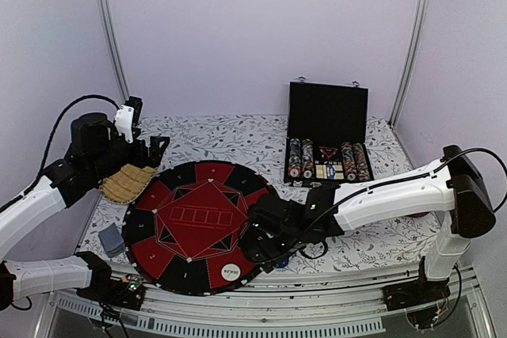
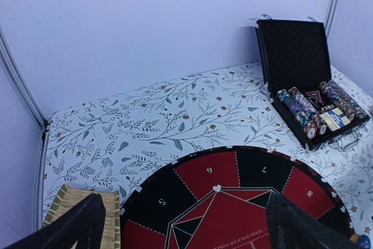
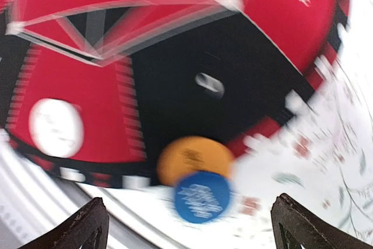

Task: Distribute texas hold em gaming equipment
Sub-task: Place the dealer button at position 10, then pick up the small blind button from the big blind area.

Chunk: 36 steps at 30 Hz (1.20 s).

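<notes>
We saw the right fingers (image 3: pixel 87 227) spread wide, with the orange disc (image 3: pixel 195 157) and the blue disc (image 3: pixel 202 197) lying between them at the poker mat's (image 3: pixel 175 86) near edge, touching neither finger. The left fingers (image 2: pixel 76 227) hung spread near the mat's far-left rim.

A round game mat (image 1: pixel 198 223) lies on the table (image 1: pixel 238 136), left of the middle and close to the near edge. Behind it and to the right stands a case (image 1: pixel 328 112), its lid upright behind its tray, with chips (image 1: pixel 301 157) in rows in the tray. A basket (image 1: pixel 127 182) lies just beside the mat's far-left rim. A stack of playing cards (image 1: pixel 111 239) lies on the table left of the mat, nearer the front than the basket. The DEALER disc (image 1: pixel 230 271) lies on the mat by its near rim. To its right, a first small disc (image 3: pixel 195 158) lies at the mat's rim, and a second small disc (image 3: pixel 202 196) lies off the mat, touching the first.
</notes>
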Available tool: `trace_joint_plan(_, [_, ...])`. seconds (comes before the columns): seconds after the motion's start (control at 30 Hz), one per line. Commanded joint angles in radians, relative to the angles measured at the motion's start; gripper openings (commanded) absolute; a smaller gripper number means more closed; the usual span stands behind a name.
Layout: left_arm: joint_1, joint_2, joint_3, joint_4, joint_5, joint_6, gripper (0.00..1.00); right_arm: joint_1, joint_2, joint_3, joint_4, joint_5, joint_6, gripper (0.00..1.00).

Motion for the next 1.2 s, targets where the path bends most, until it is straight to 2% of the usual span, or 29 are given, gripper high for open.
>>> trace_joint_plan(0.0, [0.002,0.002,-0.013,0.015,0.011,0.014,0.98,-0.029,-0.039,-0.117,0.019,-0.045,0.051,0.99])
trace_joint_plan(0.23, [0.001,0.003,-0.013,0.016,0.011,0.014,0.98,-0.044,0.024,-0.117,0.045,-0.066,0.023,0.99])
trace_joint_plan(0.7, [0.002,0.004,-0.013,0.016,0.005,0.017,0.98,-0.046,0.098,-0.062,-0.015,-0.083,0.007,0.52])
trace_joint_plan(0.9, [0.002,0.002,-0.012,0.015,0.007,0.016,0.98,-0.032,0.087,-0.058,-0.067,-0.063,0.022,0.41])
trace_joint_plan(1.17, [0.002,-0.001,-0.014,0.016,0.009,0.015,0.98,-0.028,0.015,-0.058,-0.075,-0.056,0.033,0.34])
